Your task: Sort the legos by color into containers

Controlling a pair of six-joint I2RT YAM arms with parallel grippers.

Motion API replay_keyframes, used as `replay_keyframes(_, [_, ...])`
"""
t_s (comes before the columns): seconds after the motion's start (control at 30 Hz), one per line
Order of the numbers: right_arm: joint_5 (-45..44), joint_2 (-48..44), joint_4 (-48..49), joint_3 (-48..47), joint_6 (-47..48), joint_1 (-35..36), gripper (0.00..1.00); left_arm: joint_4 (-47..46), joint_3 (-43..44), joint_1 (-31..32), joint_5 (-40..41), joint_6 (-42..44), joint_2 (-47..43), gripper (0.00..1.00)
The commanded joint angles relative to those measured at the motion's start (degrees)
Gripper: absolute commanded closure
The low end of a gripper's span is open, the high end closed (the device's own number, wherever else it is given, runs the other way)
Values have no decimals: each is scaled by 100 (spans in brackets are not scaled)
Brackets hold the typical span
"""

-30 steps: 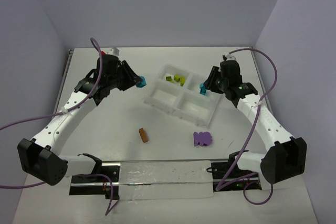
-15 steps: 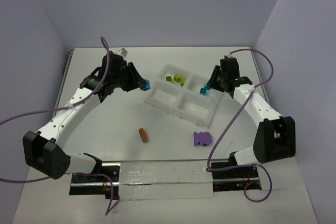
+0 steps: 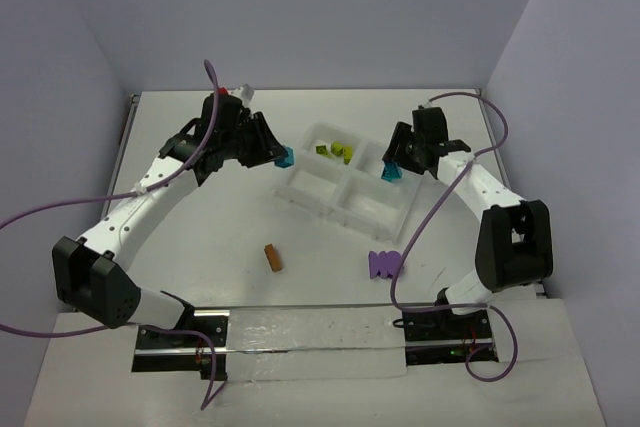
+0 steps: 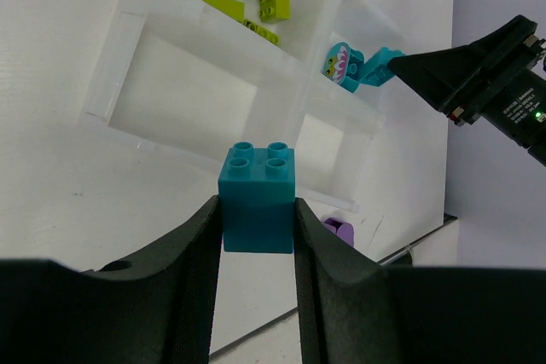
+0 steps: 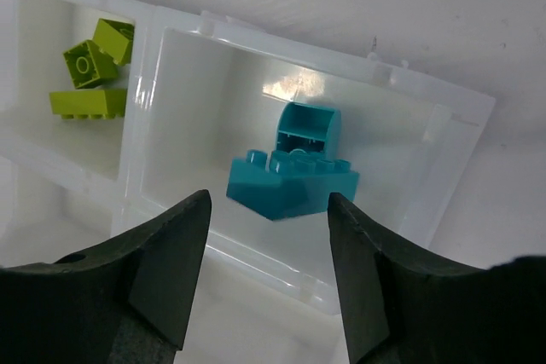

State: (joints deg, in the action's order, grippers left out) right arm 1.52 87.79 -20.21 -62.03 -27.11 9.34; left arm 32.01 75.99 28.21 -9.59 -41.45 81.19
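Observation:
My left gripper (image 3: 279, 157) is shut on a teal two-by-two brick (image 4: 256, 198) and holds it above the table just left of the white divided tray (image 3: 345, 187). My right gripper (image 5: 267, 210) is open over the tray's far right compartment. A teal brick lies in that compartment, and another, just let go, is falling above it, touching neither finger; they also show in the top view (image 3: 391, 173). Several lime green bricks (image 3: 338, 151) lie in the far left compartment. An orange-brown brick (image 3: 272, 258) and a purple clump (image 3: 384, 264) lie on the table in front of the tray.
A long clear strip with black brackets (image 3: 310, 332) runs along the near edge between the arm bases. Purple cables (image 3: 60, 215) loop off both arms. The tray's two near compartments hold nothing.
My left gripper has moved right, closer to the tray, with the teal brick in it. My right arm has swung inward while its gripper stayed over the tray's far right compartment.

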Motion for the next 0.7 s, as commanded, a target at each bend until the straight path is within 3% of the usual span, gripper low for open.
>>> replay_keyframes(0.0, [8,-128,145,-513,72,-20,34,-3,344,53,-131,109,53,100])
replay_keyframes(0.4, [168,-987,-178,-855,180,-12,33,-59,373,155,-206,187,55,100])
replay_keyframes(0.53, [526,-1277,-222,-848,185,81,34,-128,370,218,-342,301,45,100])
replay_keyframes(0.67, [1229,-1708,-62,-767,224,635,34,-239,356,326,-496,374,64,100])
